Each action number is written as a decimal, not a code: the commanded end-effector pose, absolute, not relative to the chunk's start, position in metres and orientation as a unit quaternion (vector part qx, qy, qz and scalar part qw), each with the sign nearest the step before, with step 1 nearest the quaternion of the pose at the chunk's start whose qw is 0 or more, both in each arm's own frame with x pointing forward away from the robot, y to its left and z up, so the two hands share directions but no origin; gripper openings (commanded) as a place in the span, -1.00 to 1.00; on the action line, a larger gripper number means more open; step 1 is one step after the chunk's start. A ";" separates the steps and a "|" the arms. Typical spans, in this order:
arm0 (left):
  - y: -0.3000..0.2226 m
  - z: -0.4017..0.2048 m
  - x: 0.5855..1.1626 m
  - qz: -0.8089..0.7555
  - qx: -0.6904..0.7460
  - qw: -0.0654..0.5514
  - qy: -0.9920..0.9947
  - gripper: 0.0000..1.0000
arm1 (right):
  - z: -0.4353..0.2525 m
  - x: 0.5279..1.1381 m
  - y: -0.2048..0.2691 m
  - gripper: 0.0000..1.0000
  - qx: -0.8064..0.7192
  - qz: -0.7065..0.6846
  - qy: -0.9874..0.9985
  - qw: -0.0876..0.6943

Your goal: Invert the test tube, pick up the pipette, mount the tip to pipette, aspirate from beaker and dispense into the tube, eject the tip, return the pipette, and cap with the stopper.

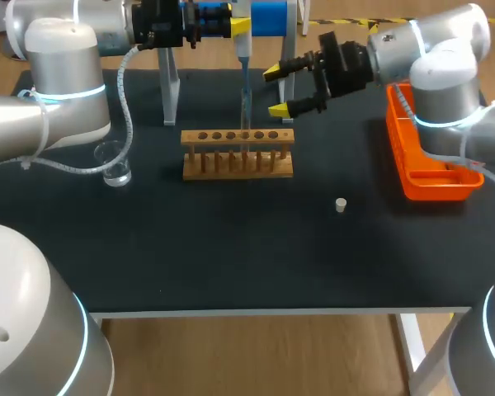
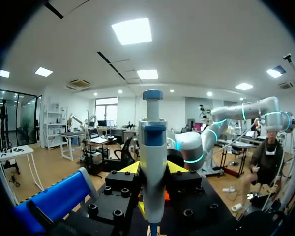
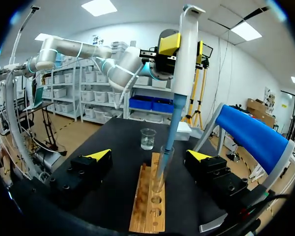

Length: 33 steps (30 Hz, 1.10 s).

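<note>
Left gripper [image 2: 152, 172] clamped on pipette [image 2: 153, 147], held plumb over test tube rack [image 1: 238, 154] — lower end inside test tube [image 3: 163, 167], likely to dispense. Right gripper [image 1: 279, 91] spread open off rack's right end; stopper [image 1: 341, 205] before rack.

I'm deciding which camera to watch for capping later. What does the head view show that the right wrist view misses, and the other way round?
Head view only: the stopper lying on the table, right of the rack, and the orange tray. Right wrist view only: a clear look at the test tube upright in the rack, the pipette reaching down into its mouth. Both: rack, pipette held by the left gripper, beaker, and the open right gripper.
</note>
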<state>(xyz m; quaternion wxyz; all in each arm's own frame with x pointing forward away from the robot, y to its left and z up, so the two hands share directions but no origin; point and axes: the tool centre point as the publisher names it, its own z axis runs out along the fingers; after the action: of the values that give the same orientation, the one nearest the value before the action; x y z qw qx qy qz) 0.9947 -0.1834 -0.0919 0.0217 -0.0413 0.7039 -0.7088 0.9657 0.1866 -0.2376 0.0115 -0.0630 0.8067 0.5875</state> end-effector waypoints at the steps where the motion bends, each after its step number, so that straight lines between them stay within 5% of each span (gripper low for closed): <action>1: -0.184 -0.091 0.994 -0.708 -0.042 0.022 0.705 -1.00 | -0.246 0.973 0.195 1.00 -0.060 0.586 0.808 0.006; 33: -0.184 -0.091 0.994 -0.708 -0.042 0.022 0.705 -1.00 | -0.280 0.985 0.236 1.00 -0.028 0.545 0.838 0.027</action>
<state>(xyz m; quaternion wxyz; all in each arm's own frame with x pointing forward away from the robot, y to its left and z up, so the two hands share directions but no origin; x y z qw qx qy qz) 0.9947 -0.1834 -0.0919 0.0217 -0.0413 0.7039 -0.7088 0.9836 0.2307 -0.2775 0.0259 -0.0293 0.8358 0.5476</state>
